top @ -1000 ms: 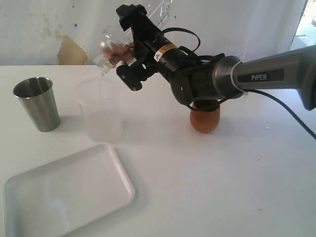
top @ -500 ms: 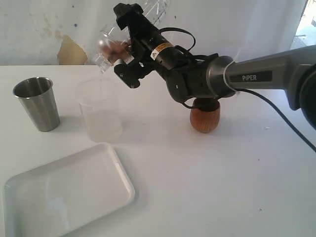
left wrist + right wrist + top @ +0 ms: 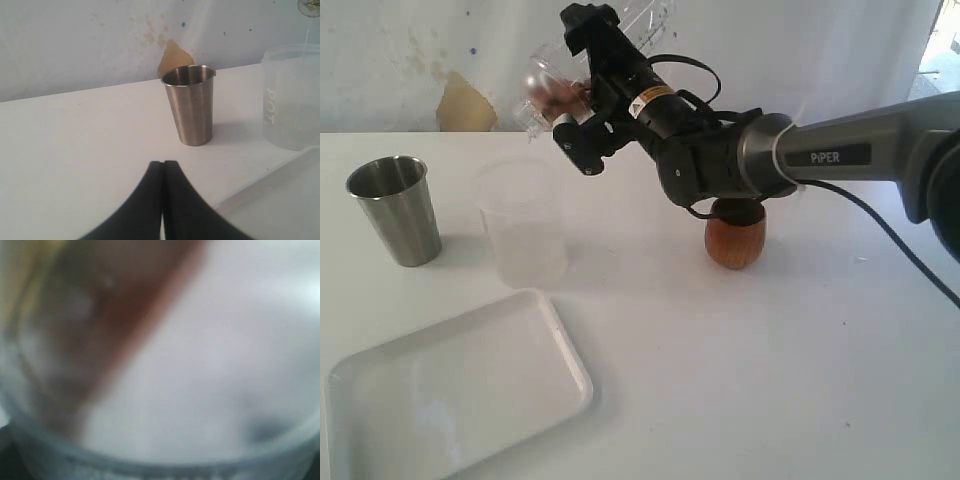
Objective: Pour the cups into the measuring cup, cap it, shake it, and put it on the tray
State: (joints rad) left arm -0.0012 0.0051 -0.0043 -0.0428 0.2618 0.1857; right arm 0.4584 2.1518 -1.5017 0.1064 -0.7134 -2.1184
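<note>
Right gripper (image 3: 575,88) clamped the tilted clear container (image 3: 538,85), upper left, mouth down-left above the frosted cup (image 3: 520,225); left gripper (image 3: 163,172) jaws together.

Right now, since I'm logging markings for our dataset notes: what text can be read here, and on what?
"PiPER": on the grey link of the right arm.
"POT": running vertically on the frosted cup, in the left wrist view.
Yellow label on that arm's wrist: too small to read.
Right wrist view: blurred, nothing legible.
</note>
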